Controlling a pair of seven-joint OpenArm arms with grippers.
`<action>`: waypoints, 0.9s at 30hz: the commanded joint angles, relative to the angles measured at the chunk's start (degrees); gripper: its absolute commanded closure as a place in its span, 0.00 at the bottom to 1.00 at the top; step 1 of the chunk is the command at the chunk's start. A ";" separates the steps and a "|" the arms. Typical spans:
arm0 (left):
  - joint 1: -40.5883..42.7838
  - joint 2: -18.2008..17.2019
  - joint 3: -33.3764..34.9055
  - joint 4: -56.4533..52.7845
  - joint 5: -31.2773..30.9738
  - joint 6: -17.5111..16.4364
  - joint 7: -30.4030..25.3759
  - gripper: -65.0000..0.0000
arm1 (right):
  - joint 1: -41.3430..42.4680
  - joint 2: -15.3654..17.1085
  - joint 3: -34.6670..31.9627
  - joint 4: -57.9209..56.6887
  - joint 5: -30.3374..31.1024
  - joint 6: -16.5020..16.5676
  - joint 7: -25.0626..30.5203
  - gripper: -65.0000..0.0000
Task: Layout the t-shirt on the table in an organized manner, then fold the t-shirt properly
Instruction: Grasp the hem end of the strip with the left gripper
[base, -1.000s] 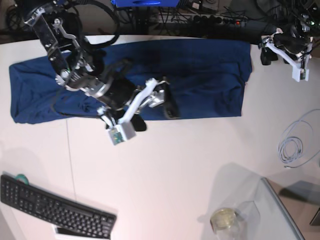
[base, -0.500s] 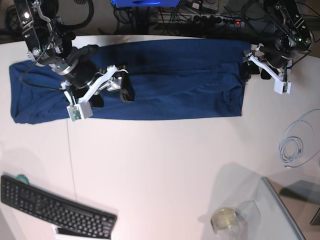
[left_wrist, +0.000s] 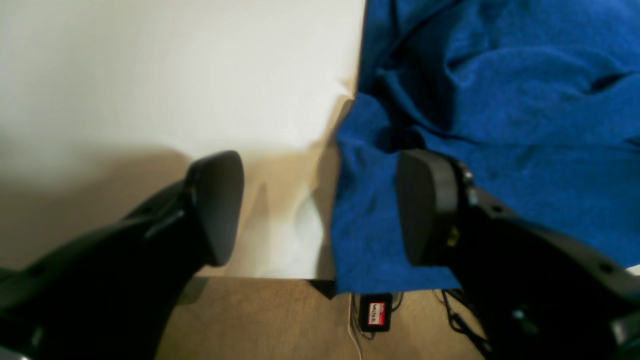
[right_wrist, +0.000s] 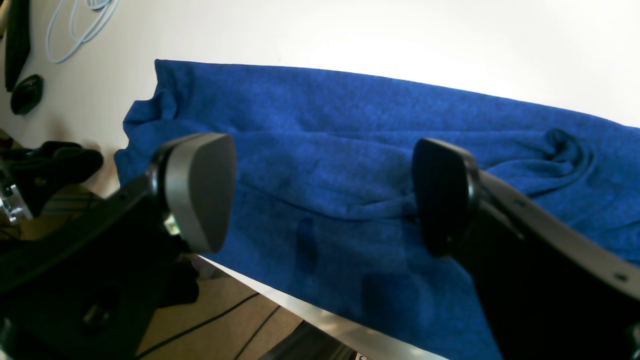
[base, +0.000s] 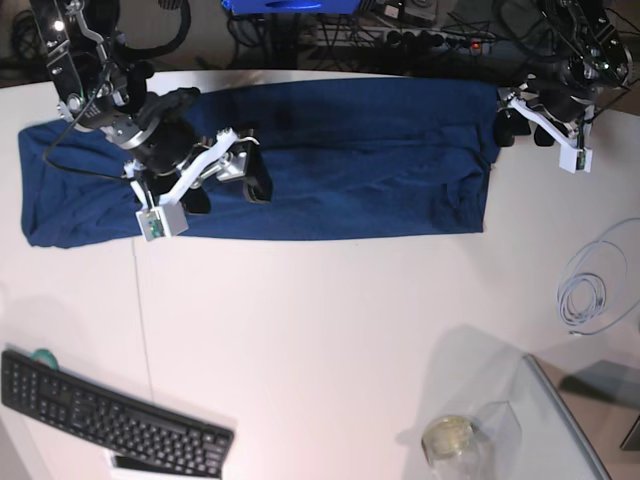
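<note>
Basically the counter (base: 330, 330) is carrying the t-shirt (base: 350, 170), which is lying as a long navy band across the far side, already doubled lengthwise by the look of it, far long edge running along the counter's far edge. Layout looks done; judging the fold stage is in hand, with the next fold being end to end.

Right tool (base: 225, 190) is hovering over the band's left-of-centre part in the base view, jaws standing wide, gripping nothing; wrist view is showing cloth between and below the pads, not pinched. Left tool (base: 522, 125) is sitting at the band's right end near the far corner, jaws also wide and empty, one pad over bare counter, the other over the cloth edge.

Next move probably calls for both tools dropping onto one short end, pinching all layers, then carrying it over to the other end. Risk: catching only the top layer.

Keyboard (base: 110, 420), coiled cable (base: 590, 290) and glass panel (base: 560, 430) are lying well apart from the shirt.
</note>
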 joint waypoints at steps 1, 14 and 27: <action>-0.17 -0.72 -0.25 0.78 -1.04 -0.47 -1.31 0.29 | 0.25 0.19 0.04 0.97 0.61 0.58 1.28 0.20; -0.34 -0.46 0.02 3.59 -1.04 -0.47 -1.22 1.00 | 0.25 0.01 -0.05 -0.34 0.61 0.58 1.28 0.20; -0.96 -0.46 -0.25 3.50 -0.96 -0.47 -0.95 0.89 | 0.25 -0.16 -0.05 -0.70 0.61 0.58 1.28 0.20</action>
